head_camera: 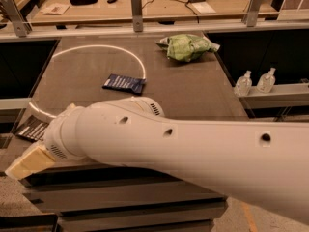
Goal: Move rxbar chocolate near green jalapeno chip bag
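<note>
The rxbar chocolate (30,128), a flat black wrapper with white lettering, lies at the table's front left corner, partly hidden by my arm. The green jalapeno chip bag (187,47), crumpled and light green, sits at the far right of the table. My gripper (26,161) is at the lower left, just in front of and below the rxbar chocolate, at the table's front edge. Only its cream-coloured tip shows past the white wrist.
A dark blue bar wrapper (124,83) lies mid-table beside a white arc (120,50) marked on the table (193,91). Two small clear bottles (256,82) stand on a ledge to the right. My thick white arm (193,149) covers the table's front.
</note>
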Motion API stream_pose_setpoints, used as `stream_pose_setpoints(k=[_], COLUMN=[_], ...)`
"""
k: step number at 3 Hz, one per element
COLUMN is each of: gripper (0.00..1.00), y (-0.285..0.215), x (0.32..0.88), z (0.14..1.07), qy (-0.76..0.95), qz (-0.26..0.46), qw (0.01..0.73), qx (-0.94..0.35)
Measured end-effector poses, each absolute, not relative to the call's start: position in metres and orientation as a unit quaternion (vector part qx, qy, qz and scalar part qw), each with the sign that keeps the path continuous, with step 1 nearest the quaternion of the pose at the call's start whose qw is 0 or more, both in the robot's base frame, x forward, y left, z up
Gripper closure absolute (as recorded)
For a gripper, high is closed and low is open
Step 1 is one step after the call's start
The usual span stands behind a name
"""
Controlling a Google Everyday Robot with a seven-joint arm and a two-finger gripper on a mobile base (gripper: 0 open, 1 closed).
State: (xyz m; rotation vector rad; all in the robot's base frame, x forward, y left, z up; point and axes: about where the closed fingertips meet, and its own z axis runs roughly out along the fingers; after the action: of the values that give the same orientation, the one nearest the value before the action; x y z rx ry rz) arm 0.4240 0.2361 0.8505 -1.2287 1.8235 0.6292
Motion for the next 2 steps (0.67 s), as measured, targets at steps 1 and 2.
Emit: stream_pose_setpoints(k=[1,2], gripper=[0.0,0.0], y=[0.247,0.26], x=[0.422,0.425], z=[0.852,0.852], qy=[0.719,0.711], qz=[0.248,0.241], qw=[0.412,0.406], qx=[-0.502,-0.521])
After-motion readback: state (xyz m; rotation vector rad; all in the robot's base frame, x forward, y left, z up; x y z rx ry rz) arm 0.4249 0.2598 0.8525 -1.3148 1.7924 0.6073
